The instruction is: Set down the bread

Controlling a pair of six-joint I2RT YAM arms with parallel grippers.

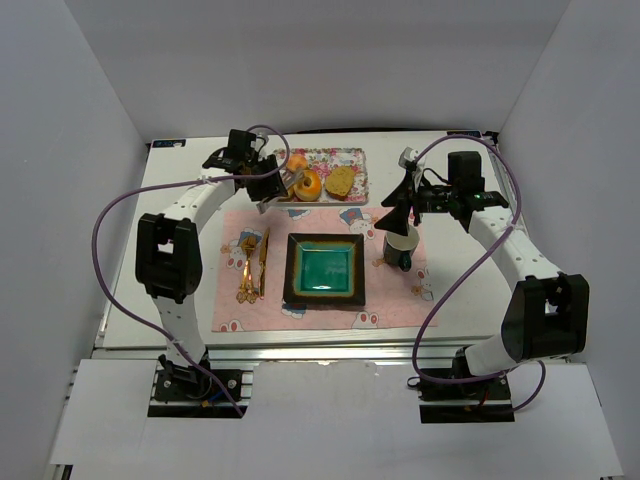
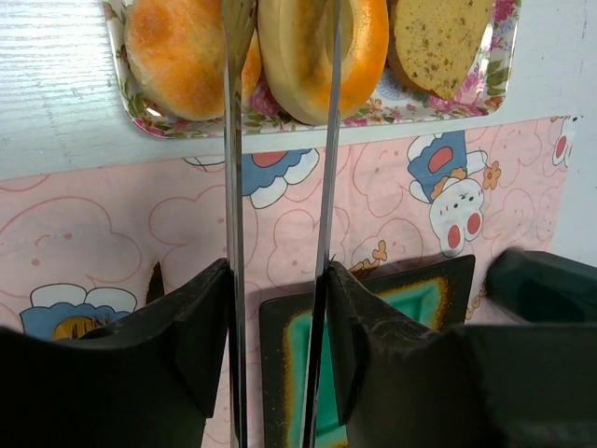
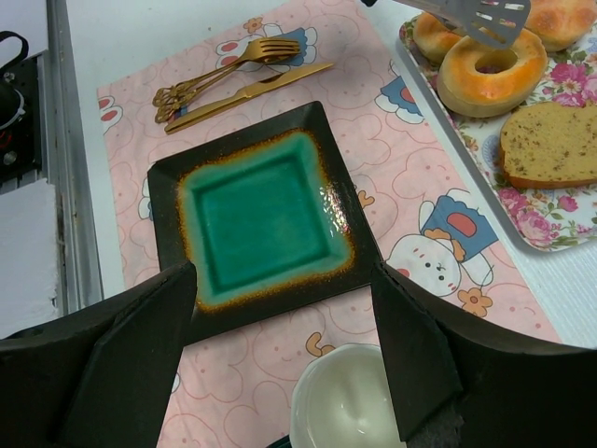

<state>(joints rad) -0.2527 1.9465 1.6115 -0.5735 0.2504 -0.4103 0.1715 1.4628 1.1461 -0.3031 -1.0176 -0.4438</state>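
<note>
Looking in from the near edge, I see a dark square plate (image 1: 325, 302) with a teal centre on a pink placemat (image 1: 390, 300) mid-desk, a gold fork (image 3: 224, 70) and knife (image 3: 247, 93) to its left and a dark green mug, white inside (image 1: 400, 243), to its right. The right gripper (image 3: 284, 280) hangs over mug and plate, its claw spread wide, holding nothing. Further back, the left gripper (image 2: 277, 308) is clamped on metal tongs (image 2: 231, 187) reaching toward the far edge. There, on a floral tray (image 2: 140, 121), the ring (image 1: 308, 186) lies flat, hole up, one tong blade outside it, one across the hole; whether they touch I cannot tell. Just right lies the slice (image 1: 341, 180), its long axis seemingly slanting near-left to far-right. Orange buns (image 2: 177, 56) fill the tray's left end.
</note>
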